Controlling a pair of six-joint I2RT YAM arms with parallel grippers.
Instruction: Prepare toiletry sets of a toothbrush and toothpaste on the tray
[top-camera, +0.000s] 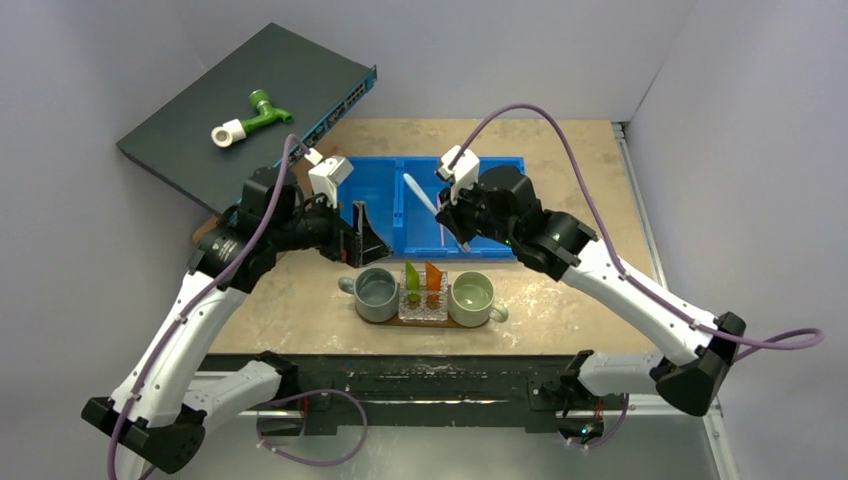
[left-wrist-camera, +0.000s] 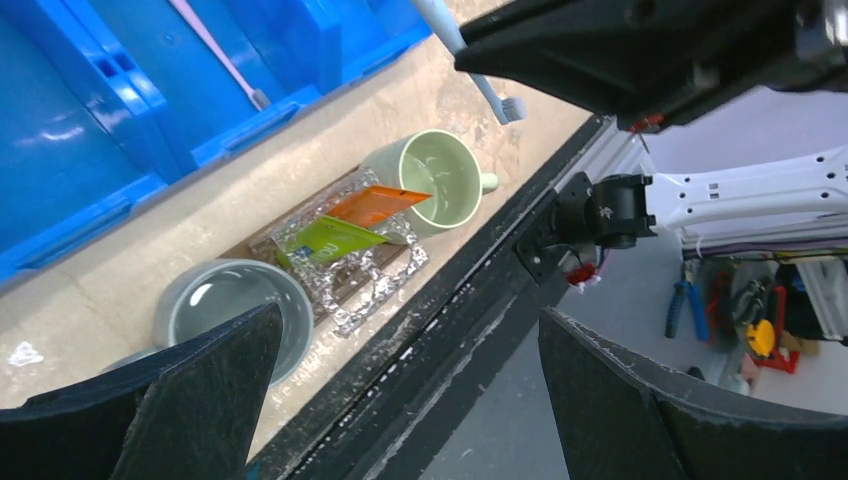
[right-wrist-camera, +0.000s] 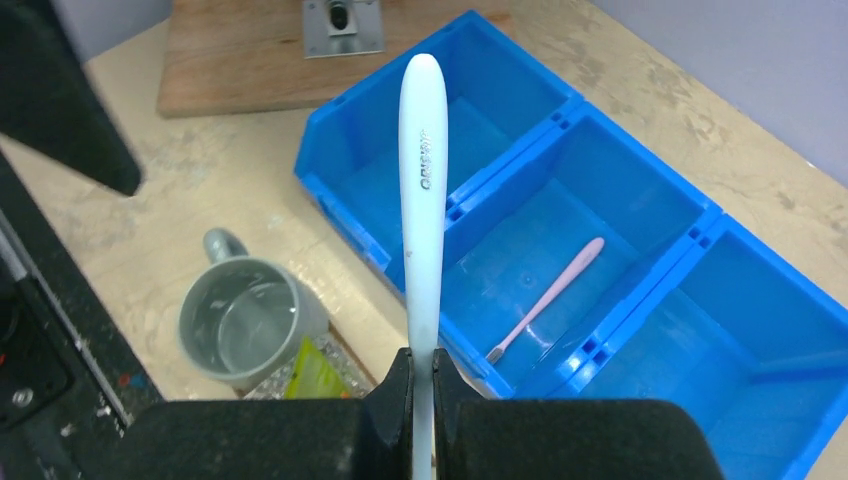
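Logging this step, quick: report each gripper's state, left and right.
Left gripper: open, holding nothing.
Right gripper: closed on the white toothbrush.

Bare table (top-camera: 520, 270) strip between blue bin (top-camera: 378, 185) and tray (top-camera: 430, 324); grey mug (top-camera: 376, 294), upright tubes (top-camera: 411, 277), green mug (top-camera: 471, 298) close-packed along it.

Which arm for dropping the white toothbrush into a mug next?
Right: the right gripper is shut on the white toothbrush, nearer the green mug. The left gripper is open and empty.
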